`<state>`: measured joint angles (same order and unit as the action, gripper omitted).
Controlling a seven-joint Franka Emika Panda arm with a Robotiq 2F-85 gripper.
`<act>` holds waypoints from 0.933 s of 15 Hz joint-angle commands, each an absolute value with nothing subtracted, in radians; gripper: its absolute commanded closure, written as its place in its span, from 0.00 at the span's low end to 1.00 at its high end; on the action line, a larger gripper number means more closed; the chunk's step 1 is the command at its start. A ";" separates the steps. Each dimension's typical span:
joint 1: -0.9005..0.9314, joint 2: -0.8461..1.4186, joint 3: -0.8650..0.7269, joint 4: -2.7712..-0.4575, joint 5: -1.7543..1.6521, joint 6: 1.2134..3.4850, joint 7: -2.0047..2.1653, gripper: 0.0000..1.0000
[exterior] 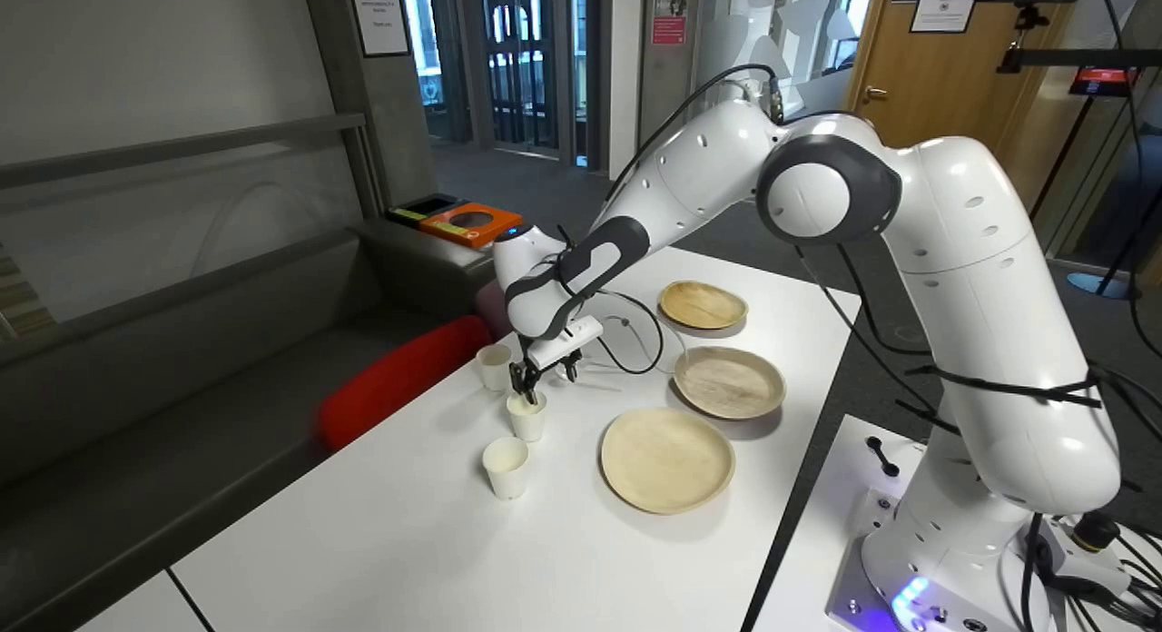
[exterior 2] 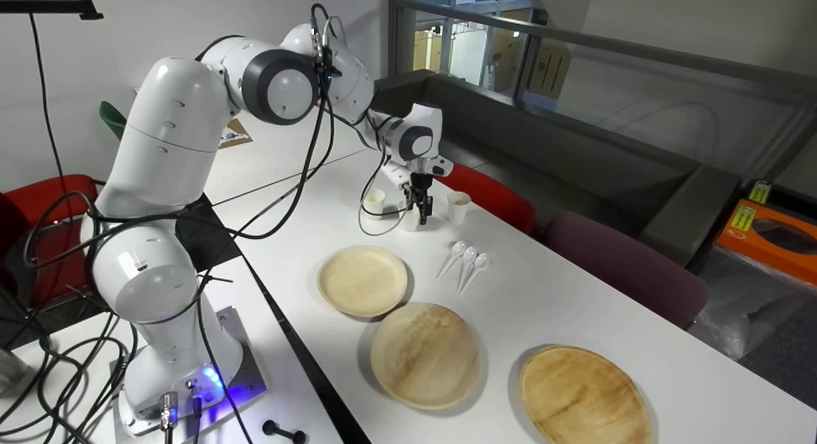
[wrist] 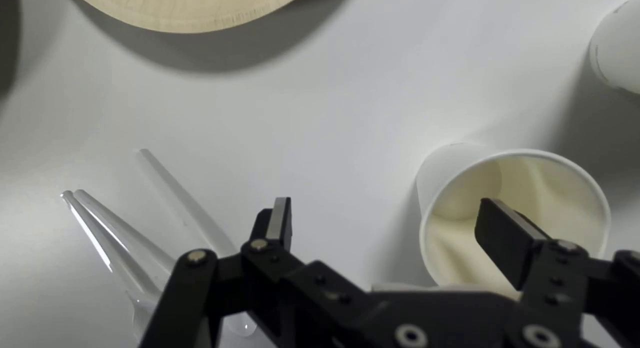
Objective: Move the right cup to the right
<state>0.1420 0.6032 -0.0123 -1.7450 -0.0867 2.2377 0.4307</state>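
Observation:
Three small white cups that look alike stand upright on the white table. The rightmost cup in an exterior view (exterior 2: 459, 208) is the right cup in that view; it also shows beside the chair (exterior: 493, 369) and is mostly hidden behind my gripper in the wrist view. The middle cup (exterior: 527, 419) is partly covered by my gripper (exterior: 549, 387). In the wrist view one finger hangs over this cup's mouth (wrist: 452, 203); I cannot tell whether it dips inside. The third cup (exterior: 506, 469) stands apart. My gripper (wrist: 387, 223) is open, fingers wide apart, holding nothing.
Three white plastic spoons (exterior 2: 468, 259) lie near the gripper's other finger, also in the wrist view (wrist: 180, 198). Three round tan plates (exterior: 667, 459) lie on the robot's side of the table. A red chair (exterior: 404, 378) and a sofa (exterior: 227, 341) stand along the far edge.

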 commanded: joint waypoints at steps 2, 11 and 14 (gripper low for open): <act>0.144 0.628 -0.020 -1.733 -0.079 2.283 0.387 0.00; 0.144 0.622 -0.020 -1.748 -0.076 2.304 0.374 0.40; 0.145 0.620 -0.020 -1.752 -0.077 2.305 0.374 0.62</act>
<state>0.1421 0.6298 -0.0123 -1.7449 -0.0861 2.2791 0.4089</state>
